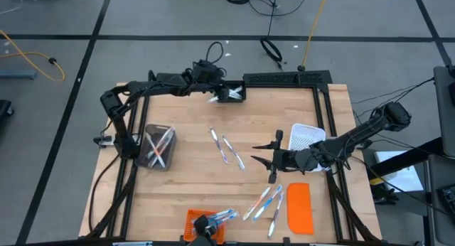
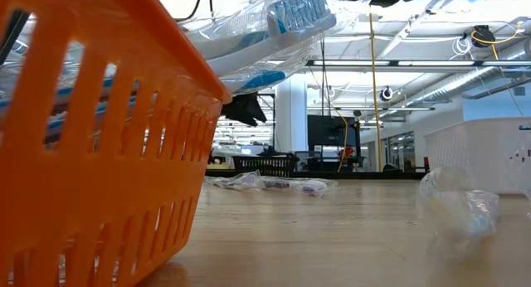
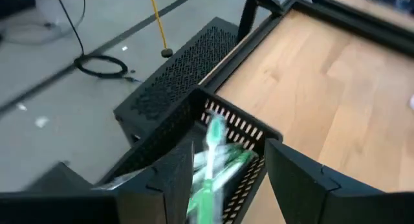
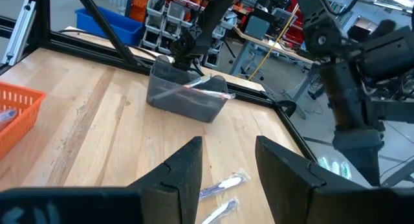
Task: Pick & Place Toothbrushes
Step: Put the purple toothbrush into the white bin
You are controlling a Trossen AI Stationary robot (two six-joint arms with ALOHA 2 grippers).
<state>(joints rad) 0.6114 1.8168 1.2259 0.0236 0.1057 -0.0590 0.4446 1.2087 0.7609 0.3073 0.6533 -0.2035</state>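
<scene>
Grey translucent bin [image 1: 159, 148] of toothbrushes sits well left of both grippers. At the table's far edge the left gripper [image 1: 222, 94] hangs over a small black bin [image 1: 234, 94], jaws spread and released; a green toothbrush [image 3: 211, 160] lies between and below its fingers [image 3: 299, 185], in that bin. Loose wrapped toothbrushes [image 1: 227, 149] lie mid-table, left of the right gripper [image 1: 261, 156], whose jaws stand parted, grasping nothing. More toothbrushes [image 1: 267, 202] lie nearer than it, beside an orange lid [image 1: 299, 207].
</scene>
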